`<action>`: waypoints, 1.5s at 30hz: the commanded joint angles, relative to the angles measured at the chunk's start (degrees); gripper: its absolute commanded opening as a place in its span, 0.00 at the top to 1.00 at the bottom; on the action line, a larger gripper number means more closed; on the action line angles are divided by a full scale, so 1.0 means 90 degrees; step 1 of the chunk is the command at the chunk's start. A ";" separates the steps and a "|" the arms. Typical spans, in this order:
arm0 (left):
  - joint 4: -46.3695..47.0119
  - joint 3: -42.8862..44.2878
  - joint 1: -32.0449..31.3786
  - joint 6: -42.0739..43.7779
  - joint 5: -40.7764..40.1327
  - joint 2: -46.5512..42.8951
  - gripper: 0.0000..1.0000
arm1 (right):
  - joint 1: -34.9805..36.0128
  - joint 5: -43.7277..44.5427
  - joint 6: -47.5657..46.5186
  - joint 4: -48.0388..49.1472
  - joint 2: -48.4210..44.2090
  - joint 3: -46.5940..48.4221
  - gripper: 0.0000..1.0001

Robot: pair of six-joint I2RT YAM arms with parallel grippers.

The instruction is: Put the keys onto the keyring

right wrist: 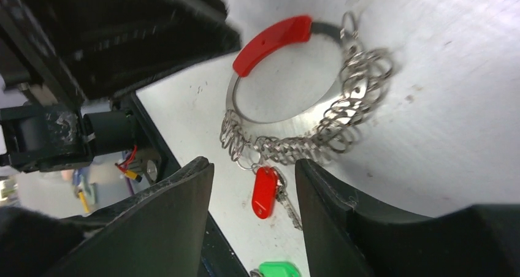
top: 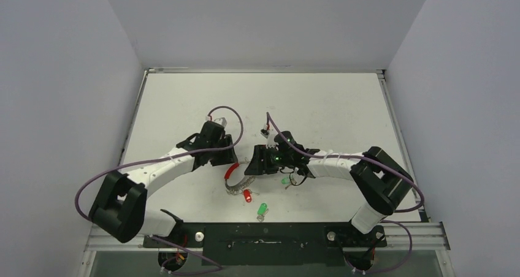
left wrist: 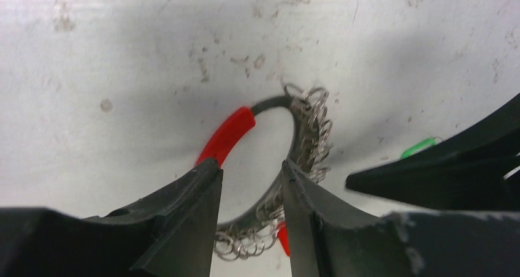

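Grey walls (top: pixel 61 75) box in a white counter (top: pixel 319 105). On it lies the keyring (top: pixel 236 180), a large round loop of silvery metal strung with many small wire rings (right wrist: pixel 334 127). A glossy red plastic sleeve (right wrist: pixel 273 41) covers part of its arc.

By my reading, the task has hardly begun. Both small metal keys with bright green plastic heads lie loose on the counter, and neither is on the loop. The nearer green key (top: pixel 262 208) sits beyond the keyring toward the arm bases. The other green key (top: pixel 285 181) sits just to the keyring's right, under the right arm's wiring. A small red-headed key (right wrist: pixel 265 191) seems to hang from one of the wire rings on the keyring's near side.

The left tool (left wrist: pixel 251 188) hovers right over the keyring, released, jaws parted and gripping nothing. Its fingertips (left wrist: pixel 205 173) frame the loop's hollow. The right tool (right wrist: pixel 254 185) is also released and empty, poised at the keyring's right.

The keyring lies flat, opening upward. Being round, it has no long axis. Its sleeve takes the far-left arc and the wire rings bunch along the right and near arcs. The nearer green key seems to point its head toward the keyring and its blade away. The other key's heading is too small to tell.
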 commanded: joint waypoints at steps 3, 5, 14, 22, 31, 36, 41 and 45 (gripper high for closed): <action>-0.0271 -0.1063 -0.0036 -0.0662 0.0177 -0.1199 0.61 | -0.0296 0.0469 -0.1124 -0.1345 -0.0158 0.0732 0.47; -0.0286 -0.1435 -0.0082 -0.0909 0.0162 -0.1455 0.61 | -0.0313 0.0462 -0.1188 -0.1438 0.0062 0.0869 0.48; 0.0208 -0.2290 -0.0106 -0.1361 0.0490 -0.1741 0.69 | -0.0125 0.0483 -0.1066 -0.1230 0.0345 0.0673 0.63; 0.0329 -0.1761 -0.0055 -0.0934 0.0256 -0.0966 0.74 | 0.0114 0.0482 -0.0845 -0.1076 -0.0062 0.0082 0.83; -0.0021 -0.1428 -0.0030 -0.0679 0.0084 -0.0872 0.73 | 0.0133 0.0841 -0.1202 -0.1637 -0.0458 0.0204 0.71; -0.0320 -0.1764 -0.0031 -0.0822 -0.0014 -0.1479 0.71 | 0.0058 0.1110 -0.1560 -0.2081 -0.0211 0.0641 0.50; -0.0410 -0.2114 -0.0022 -0.1019 -0.0125 -0.1847 0.71 | -0.0069 0.1189 -0.1612 -0.2002 0.0251 0.1035 0.44; -0.0208 -0.2232 -0.0012 -0.1112 -0.0055 -0.1766 0.71 | -0.0070 0.1076 -0.1599 -0.1889 0.0599 0.1202 0.49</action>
